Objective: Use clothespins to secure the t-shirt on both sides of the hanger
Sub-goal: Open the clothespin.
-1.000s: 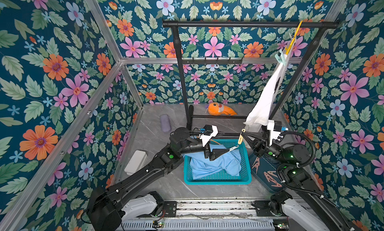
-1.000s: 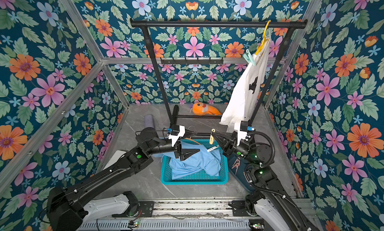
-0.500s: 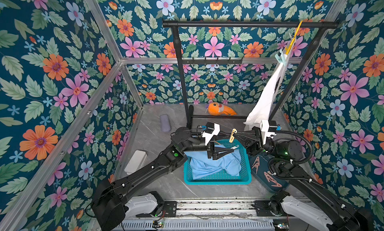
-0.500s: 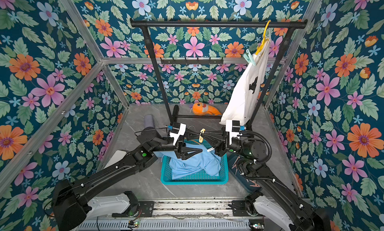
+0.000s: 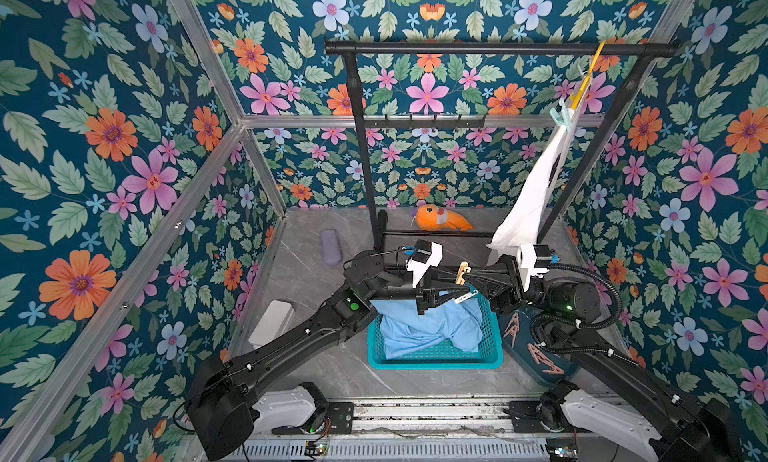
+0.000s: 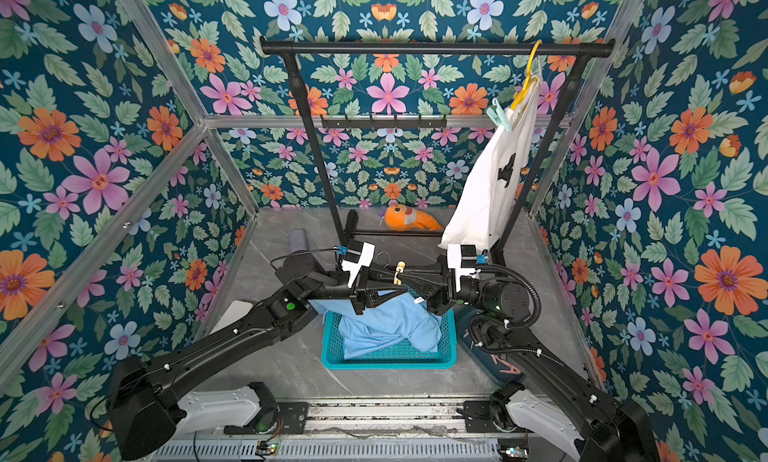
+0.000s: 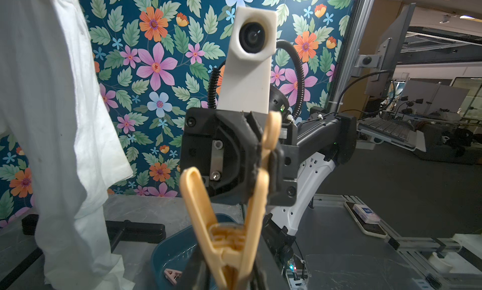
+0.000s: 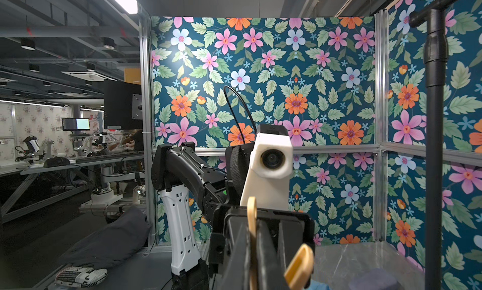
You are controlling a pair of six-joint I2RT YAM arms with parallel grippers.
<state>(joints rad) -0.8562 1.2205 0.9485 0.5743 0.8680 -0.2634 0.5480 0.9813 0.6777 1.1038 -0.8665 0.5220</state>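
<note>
The right gripper (image 7: 263,155) was clamped on one leg of the cream-yellow clothespin (image 7: 234,236). The left gripper (image 5: 461,290) met it tip to tip, its fingers flanking the peg's hinge end; whether they pinched it could not be told. Directly beneath both lay the teal basket (image 5: 436,361) holding blue cloth (image 5: 432,327). Behind and above the right gripper hung the white t-shirt (image 5: 530,202) on its yellow hanger (image 5: 586,79), with a mint clothespin (image 5: 559,115) clipped at the near shoulder.

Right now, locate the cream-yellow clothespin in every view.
In a top view: clothespin near centre.
In a top view: clothespin near centre again.
Left wrist: clothespin large, lower middle.
Right wrist: clothespin edge-on, bottom middle.
Shared landmark: white t-shirt, though absent from the right wrist view.
</note>
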